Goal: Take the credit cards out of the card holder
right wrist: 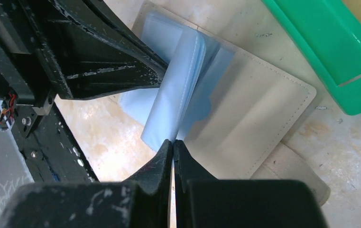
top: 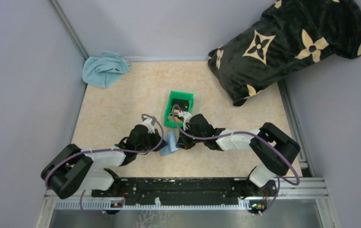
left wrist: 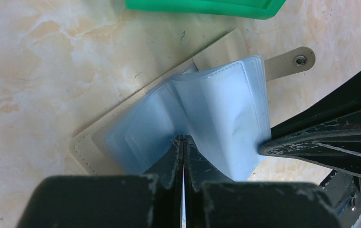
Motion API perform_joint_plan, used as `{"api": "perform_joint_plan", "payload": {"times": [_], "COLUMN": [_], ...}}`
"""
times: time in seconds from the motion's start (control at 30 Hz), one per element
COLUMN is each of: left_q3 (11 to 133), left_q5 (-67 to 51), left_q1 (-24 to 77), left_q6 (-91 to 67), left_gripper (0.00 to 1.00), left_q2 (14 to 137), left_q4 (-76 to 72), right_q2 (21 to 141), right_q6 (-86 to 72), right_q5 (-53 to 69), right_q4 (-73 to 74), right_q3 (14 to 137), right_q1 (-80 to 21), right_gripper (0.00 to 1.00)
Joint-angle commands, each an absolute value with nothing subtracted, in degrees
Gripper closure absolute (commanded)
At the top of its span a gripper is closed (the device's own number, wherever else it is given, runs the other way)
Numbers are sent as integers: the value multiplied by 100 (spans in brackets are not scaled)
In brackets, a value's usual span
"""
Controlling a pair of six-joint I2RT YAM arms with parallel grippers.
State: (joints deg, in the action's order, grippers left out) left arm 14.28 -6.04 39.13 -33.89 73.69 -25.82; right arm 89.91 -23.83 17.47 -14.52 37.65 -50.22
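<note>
Tan-side down beside the green plastic bin (left wrist: pixel 202 5), holds the flat folding card holder (left wrist: pixel 216 109) open on the marbled surface (left wrist: pixel 36 71): left fingers (left wrist: pixel 169 164) and right fingers (right wrist: pixel 190 166) both clenched on its blue sleeves, likely to expose cards.

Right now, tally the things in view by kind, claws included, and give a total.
card holder: 1
green bin: 1
blue cloth: 1
black pillow: 1
claws: 2, left claw and right claw
total: 6
bin contents: unclear, uncounted

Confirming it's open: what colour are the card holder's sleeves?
Translucent pale blue. The sleeves show best in the left wrist view.
</note>
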Motion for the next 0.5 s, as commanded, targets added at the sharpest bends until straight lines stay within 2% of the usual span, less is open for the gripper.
{"api": "perform_joint_plan", "payload": {"times": [0.0,0.1,0.13,0.2,0.23,0.3,0.4,0.47], "left_q3": [1188,1199,1219,1232,1232,1223,1235,1260], "left_q5": [-594,-573,-506,-340,-300,-266,-200,-28], "left_q1": [3955,3955,3955,3955,3963,3964,3972,3992], "left_q6": [-3383,-3424,-3443,-3508,-3507,-3543,-3728,-3978], "left_gripper": [100,100,91,66,56,44,42,46], "left_q2": [7475,7344,7263,6975,6778,6383,5854,5621], "left_q4": [-2118,-2042,-1937,-1688,-1577,-1352,-913,-519], "right_q2": [8555,8525,8529,8538,8527,8503,8505,8537], "right_q6": [-2381,-2362,-2364,-2349,-2347,-2339,-2297,-2285], "right_q5": [1788,1770,1741,1645,1562,1394,1343,1385], "right_q4": [-1576,-1553,-1548,-1486,-1439,-1352,-1276,-1289], "right_q3": [3983,3981,3981,3994,3998,3999,4017,4017], "right_q1": [-5080,-5081,-5081,-5086,-5081,-5083,-5080,-5085], "right_gripper": [100,100,100,100,100,100,100,100]}}
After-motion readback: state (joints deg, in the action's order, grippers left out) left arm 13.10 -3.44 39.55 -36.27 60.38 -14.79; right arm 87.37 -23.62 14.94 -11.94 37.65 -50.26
